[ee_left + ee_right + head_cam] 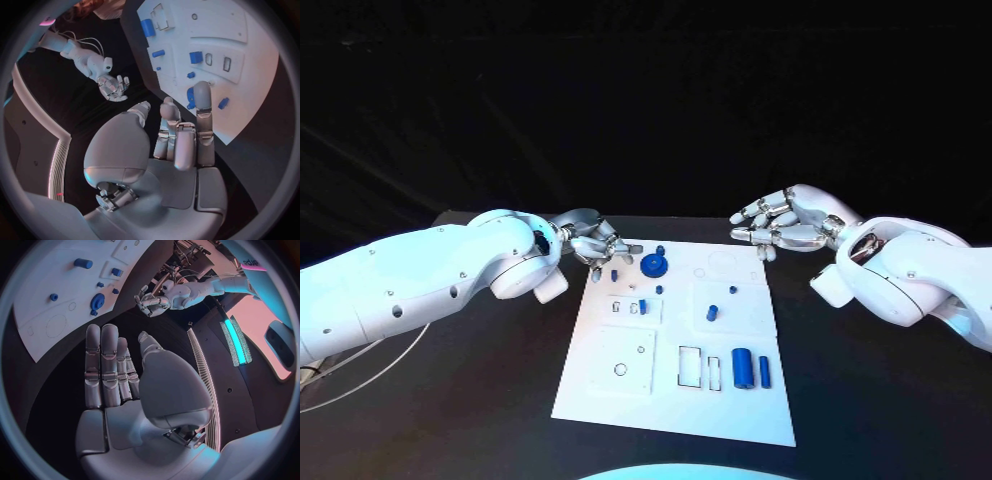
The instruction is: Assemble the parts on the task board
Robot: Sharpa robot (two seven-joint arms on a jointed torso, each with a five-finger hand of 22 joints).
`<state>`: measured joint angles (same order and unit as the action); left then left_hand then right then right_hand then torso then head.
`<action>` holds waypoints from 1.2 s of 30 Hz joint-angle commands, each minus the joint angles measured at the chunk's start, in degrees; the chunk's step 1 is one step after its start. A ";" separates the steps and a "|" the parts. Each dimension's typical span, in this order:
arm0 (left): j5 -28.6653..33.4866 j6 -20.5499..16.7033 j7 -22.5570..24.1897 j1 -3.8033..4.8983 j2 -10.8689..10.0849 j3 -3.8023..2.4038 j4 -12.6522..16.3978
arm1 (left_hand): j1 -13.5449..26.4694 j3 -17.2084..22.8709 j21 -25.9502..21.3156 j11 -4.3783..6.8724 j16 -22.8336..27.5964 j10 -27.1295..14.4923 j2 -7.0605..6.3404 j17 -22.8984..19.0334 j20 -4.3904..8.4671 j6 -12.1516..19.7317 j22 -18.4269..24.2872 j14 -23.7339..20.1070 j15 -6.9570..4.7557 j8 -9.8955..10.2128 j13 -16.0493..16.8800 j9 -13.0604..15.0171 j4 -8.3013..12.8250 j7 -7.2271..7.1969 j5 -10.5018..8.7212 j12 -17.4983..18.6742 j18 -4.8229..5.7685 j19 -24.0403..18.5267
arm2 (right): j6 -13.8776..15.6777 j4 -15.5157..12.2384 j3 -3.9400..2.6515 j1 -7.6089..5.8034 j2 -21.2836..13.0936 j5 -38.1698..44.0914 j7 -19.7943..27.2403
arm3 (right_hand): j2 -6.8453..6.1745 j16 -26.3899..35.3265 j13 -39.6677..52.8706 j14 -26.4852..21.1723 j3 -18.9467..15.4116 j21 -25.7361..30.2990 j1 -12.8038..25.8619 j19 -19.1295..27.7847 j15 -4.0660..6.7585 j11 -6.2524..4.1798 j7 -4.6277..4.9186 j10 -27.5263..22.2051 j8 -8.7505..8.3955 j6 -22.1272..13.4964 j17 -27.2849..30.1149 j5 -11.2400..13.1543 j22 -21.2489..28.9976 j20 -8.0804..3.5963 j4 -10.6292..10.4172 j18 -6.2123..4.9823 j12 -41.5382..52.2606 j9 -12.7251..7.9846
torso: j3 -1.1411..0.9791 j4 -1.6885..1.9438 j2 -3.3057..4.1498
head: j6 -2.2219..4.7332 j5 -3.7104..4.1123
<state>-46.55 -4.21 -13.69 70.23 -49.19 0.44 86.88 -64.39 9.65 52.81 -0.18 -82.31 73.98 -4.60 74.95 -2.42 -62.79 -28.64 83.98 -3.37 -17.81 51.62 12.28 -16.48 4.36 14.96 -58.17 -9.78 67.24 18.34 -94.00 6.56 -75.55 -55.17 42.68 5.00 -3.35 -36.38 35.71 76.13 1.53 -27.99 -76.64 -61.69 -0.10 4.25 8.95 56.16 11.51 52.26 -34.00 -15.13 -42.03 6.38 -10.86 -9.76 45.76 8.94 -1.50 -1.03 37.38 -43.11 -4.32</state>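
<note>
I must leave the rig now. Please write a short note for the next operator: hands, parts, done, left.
Left robot hand: over the task board's far left corner, fingers curled, holding nothing that I can see.
Right robot hand: open, above the table beyond the board's far right corner.
Parts: blue round disc at the far end; two blue cylinders lie near the right edge; small blue pieces mid-board.
Done: unclear. Left: most recesses unfilled.

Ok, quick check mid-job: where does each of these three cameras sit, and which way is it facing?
Head view: on the robot's head, looking down at the task board; both arms enter from the sides.
Left wrist view: behind the left hand, facing the board's near end; its palm and fingers show.
Right wrist view: behind the right hand, facing across the board toward the left arm.
Shared: the round blue part and each other's hands.
</note>
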 commanded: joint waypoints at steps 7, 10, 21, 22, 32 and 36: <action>-8.45 5.46 -19.38 0.14 2.97 0.06 -0.11 | -0.03 -5.08 2.87 -0.06 -0.21 -2.60 1.24 3.64 -0.24 4.21 -2.54 2.64 0.16 -6.03 4.22 5.96 -0.21 -0.01 -0.24 -4.12 -0.24 -2.09 | 1.02 0.65 0.18 -0.02 -0.04 -2.42 2.63 | 0.09 3.75 -2.07 0.19 -1.90 2.57 0.85 0.28 -0.53 0.43 0.35 0.18 0.16 -0.23 0.26 -0.58 2.11 0.69 -0.52 -0.70 -1.78 -0.38 | -0.16 -0.03 -0.16 | -0.38 -0.02; -9.78 6.98 -21.49 0.23 4.11 0.10 -0.61 | -0.09 -6.51 6.18 0.12 -3.00 -1.97 1.58 7.69 -0.08 4.93 -6.85 3.95 0.00 -7.58 5.69 7.47 -0.24 -0.22 -0.20 -5.52 0.34 -0.42 | 1.41 0.95 0.20 -0.02 0.23 -2.16 2.70 | 0.28 6.56 -3.38 -0.66 -2.62 4.21 0.88 1.00 -0.92 0.76 0.63 -0.65 0.11 -0.49 0.81 -0.79 3.35 1.03 -0.76 -0.63 -3.17 -0.55 | -0.11 0.12 -0.10 | -0.47 0.05; -12.43 12.25 -25.22 0.56 7.98 0.48 -2.99 | -0.21 -8.27 10.87 0.21 -3.90 -1.64 2.21 9.01 0.07 5.95 -13.58 4.27 -0.08 -9.14 6.72 9.14 -0.26 -0.33 -0.17 -6.43 1.34 2.02 | 2.07 2.17 0.32 0.11 1.42 -1.90 2.98 | 1.45 15.54 -9.64 -1.48 -4.68 9.14 0.53 2.72 -2.09 1.66 1.33 -0.57 0.24 -0.78 2.79 -0.99 7.64 2.43 -1.43 -0.71 -8.33 -0.97 | -0.09 -0.01 -0.04 | -0.63 -0.40; -12.52 12.65 -25.30 0.57 8.28 0.51 -3.21 | -0.27 -8.47 11.48 0.22 -4.12 -1.53 2.31 9.36 0.08 6.09 -14.43 4.37 -0.09 -9.30 6.98 9.33 -0.26 -0.33 -0.16 -6.64 1.47 2.33 | 2.18 2.22 0.33 0.13 1.49 -1.84 3.01 | 1.51 15.77 -9.82 -1.41 -4.77 9.25 0.54 2.69 -2.11 1.68 1.35 -0.54 0.24 -0.83 2.80 -0.98 7.77 2.45 -1.47 -0.71 -8.41 -0.99 | -0.09 -0.01 -0.04 | -0.65 -0.39; -13.21 14.22 -25.15 0.59 10.61 0.94 -4.62 | -0.48 -9.13 13.11 0.25 -4.85 -1.52 2.70 10.46 0.11 6.49 -16.59 4.69 -0.12 -9.79 7.03 9.92 -0.28 -0.36 -0.14 -6.72 1.77 3.04 | 2.77 2.94 0.41 0.45 2.44 1.40 3.16 | 1.85 17.05 -10.69 -0.97 -5.67 9.83 1.26 2.45 -2.23 1.83 1.48 -0.39 0.24 -1.09 2.80 -0.38 8.50 2.57 -2.13 -0.72 -8.57 -1.10 | -0.08 -0.13 0.02 | -0.88 -0.33; -12.94 14.42 -25.19 0.58 10.96 0.99 -4.79 | -0.44 -9.24 13.24 0.25 -4.87 -1.48 2.79 10.49 0.12 6.54 -16.70 4.70 -0.11 -9.87 7.09 10.02 -0.29 -0.36 -0.15 -6.78 1.78 3.04 | 2.87 3.34 0.42 0.65 2.85 2.15 3.18 | 1.92 17.42 -10.91 -0.85 -5.93 9.99 1.31 2.37 -2.26 1.86 1.51 -0.38 0.27 -1.13 2.78 0.00 8.71 2.60 -2.23 -0.72 -8.57 -1.13 | -0.09 -0.16 -0.01 | -1.03 -0.27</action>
<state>-59.09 8.33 -38.39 70.73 -38.41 1.43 82.13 -64.81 0.72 65.91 -0.02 -86.85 72.14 -2.56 74.93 -2.35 -56.67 -45.35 83.99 -3.38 -27.39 58.66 22.27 -16.82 3.96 14.96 -64.76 -8.88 69.94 20.92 -90.77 6.97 -74.95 -52.45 42.69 7.38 -1.81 -19.23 24.84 74.90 -4.12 -18.19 -75.56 -59.36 -2.34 6.01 10.24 55.64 11.51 51.38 -31.24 -15.26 -33.37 8.71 -13.06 -9.74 37.48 7.88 -1.58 -1.16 37.38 -44.04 -4.65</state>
